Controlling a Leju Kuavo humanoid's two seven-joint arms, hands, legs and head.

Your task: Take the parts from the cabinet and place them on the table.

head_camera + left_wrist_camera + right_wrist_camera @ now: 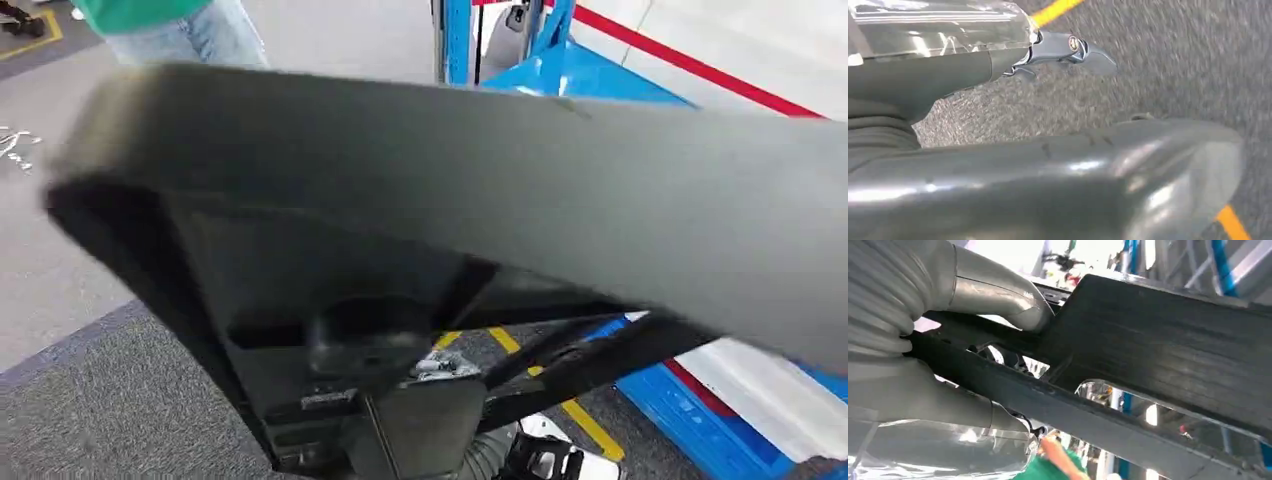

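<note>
1. My left hand [998, 185] hangs low over the grey speckled carpet floor [1173, 65]. I cannot tell if its fingers are spread or curled. It is not touching the part.
2. The big flat dark grey plastic part [480, 190] is held up in the air, right in front of me. Its long side runs from left to right, and it tilts down toward the right.
3. My right hand [923, 355] holds the part by a thin bar on its underside, thumb on one side, fingers on the other. It is the nearer hand.
</note>
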